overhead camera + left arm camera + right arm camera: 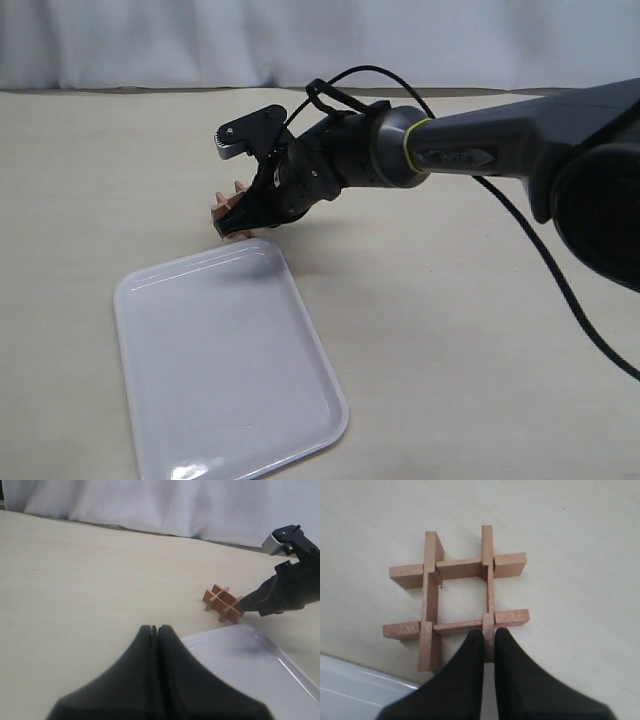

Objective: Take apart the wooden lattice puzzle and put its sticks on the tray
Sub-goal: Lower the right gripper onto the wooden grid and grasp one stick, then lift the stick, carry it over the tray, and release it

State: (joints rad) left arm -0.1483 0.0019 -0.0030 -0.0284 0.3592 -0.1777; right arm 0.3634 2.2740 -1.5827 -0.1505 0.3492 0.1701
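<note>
The wooden lattice puzzle [457,592] lies assembled as a hash-shaped grid on the table, just beyond the far corner of the white tray [220,370]. My right gripper [489,636] is shut on the near end of one stick of the puzzle [487,575]. In the exterior view the right gripper [232,222] sits low at the puzzle [228,205], mostly covering it. The left wrist view shows the puzzle [223,602] with the right gripper's fingers [255,600] touching it. My left gripper [156,629] is shut on nothing, above the table beside the tray [260,675].
A white curtain [300,40] backs the beige table. The right arm [480,150] and its black cable [560,280] stretch in from the right, above the table. The tray holds nothing.
</note>
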